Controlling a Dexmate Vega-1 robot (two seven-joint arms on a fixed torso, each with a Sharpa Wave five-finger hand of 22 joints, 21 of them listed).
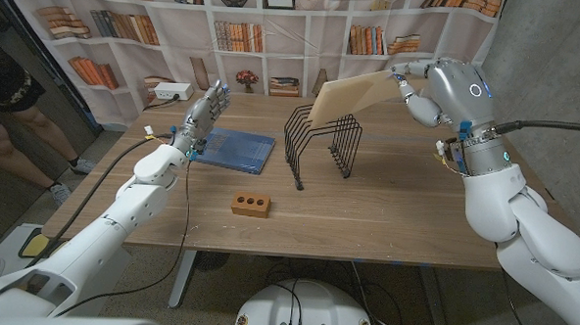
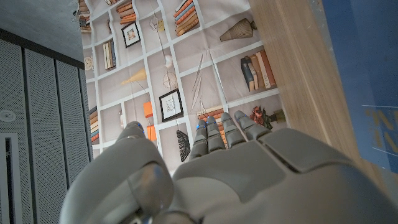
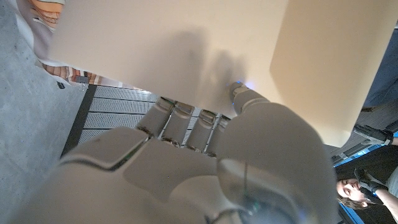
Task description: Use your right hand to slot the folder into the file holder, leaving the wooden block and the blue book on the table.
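Note:
A cream folder (image 1: 354, 97) hangs in the air above the black wire file holder (image 1: 322, 141), its lower edge just over the holder's top. My right hand (image 1: 418, 90) grips the folder's right end; in the right wrist view the fingers (image 3: 186, 121) press against the folder (image 3: 186, 43). The blue book (image 1: 236, 149) lies flat left of the holder, and the wooden block (image 1: 251, 203) with three holes sits in front of them. My left hand (image 1: 200, 116) is raised above the book's left edge, fingers apart and holding nothing; its palm side shows in the left wrist view.
A bookshelf backdrop (image 1: 276, 35) hangs behind the table (image 1: 385, 225). A person (image 1: 9, 91) stands at the far left. A white power strip (image 1: 171, 93) lies at the table's back left. A black cable (image 1: 123, 160) runs along my left arm.

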